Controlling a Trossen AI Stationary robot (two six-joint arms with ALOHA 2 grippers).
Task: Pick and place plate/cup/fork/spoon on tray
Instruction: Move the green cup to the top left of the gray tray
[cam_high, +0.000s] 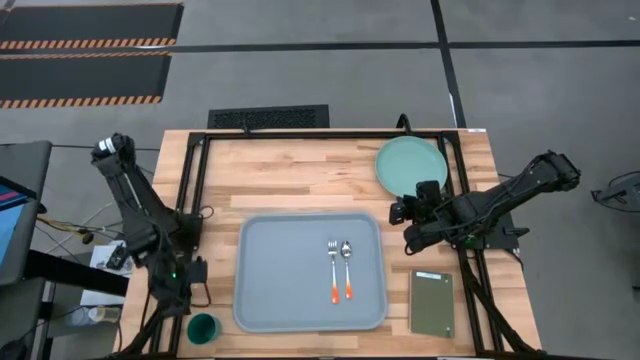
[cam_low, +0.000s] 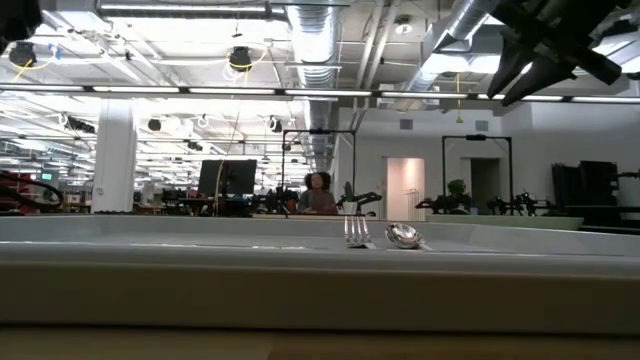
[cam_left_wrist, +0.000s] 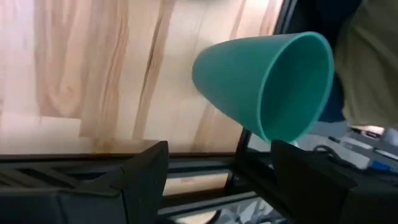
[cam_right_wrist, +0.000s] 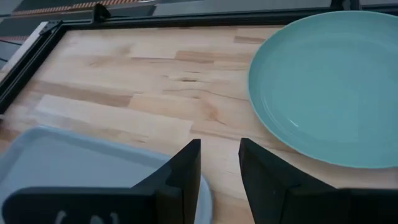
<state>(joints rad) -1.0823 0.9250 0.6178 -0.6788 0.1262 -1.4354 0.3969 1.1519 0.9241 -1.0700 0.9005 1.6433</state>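
Fingers of the right hand (cam_high: 399, 214) stand a little apart with nothing between them, hovering over bare worktop (cam_high: 300, 170) between the tray (cam_high: 285, 270) and the plate (cam_high: 411, 165), probably lining up for the plate's rim. Fork (cam_high: 333, 270) and spoon (cam_high: 347, 268) already lie side by side on the tray. The left hand (cam_left_wrist: 217, 171) is spread wide at the cup (cam_high: 203, 327), which stands off the tray by its near left corner.

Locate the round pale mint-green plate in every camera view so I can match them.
High: round pale mint-green plate at the table's far right edge, beyond the grey-blue tray.
Low: not identifiable.
Left wrist: not in it.
Right wrist: plate ahead of the right gripper.
Shared landmark: tray.
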